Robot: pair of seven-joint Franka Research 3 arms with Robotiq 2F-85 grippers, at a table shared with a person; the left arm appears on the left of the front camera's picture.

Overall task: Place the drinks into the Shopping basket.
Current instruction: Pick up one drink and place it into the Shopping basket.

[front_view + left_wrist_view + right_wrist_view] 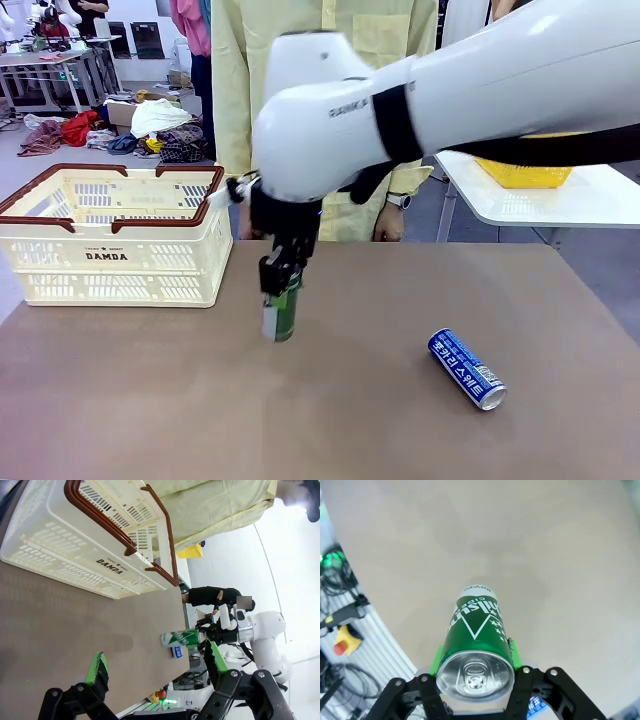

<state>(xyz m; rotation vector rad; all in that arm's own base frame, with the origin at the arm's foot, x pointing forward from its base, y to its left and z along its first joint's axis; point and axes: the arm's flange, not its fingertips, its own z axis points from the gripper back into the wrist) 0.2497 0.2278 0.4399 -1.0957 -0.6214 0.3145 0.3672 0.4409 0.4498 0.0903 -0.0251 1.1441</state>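
Observation:
My right gripper (pixel 284 288) is shut on the green and white can (pixel 283 314), which it holds nearly upright well above the tabletop, left of centre. From the right wrist, the can's silver top (pixel 476 674) sits between the green pads (pixel 438 656). The blue can (pixel 466 369) lies on its side at the right of the table. At the back left stands the cream Shopping basket (pixel 110 255), marked DAMDA, with nothing visible inside. My left gripper (pixel 155 662) is open over the table, facing the basket (pixel 75 555), the held green can (pixel 181 638) and the blue can (pixel 178 652).
A person in a yellow gown stands at the far edge, one hand (pixel 388 222) hanging near the table. A white side table (pixel 560 205) at the back right carries a bright yellow basket (pixel 525 175). Bare brown tabletop (pixel 360 420) lies in front of the cans.

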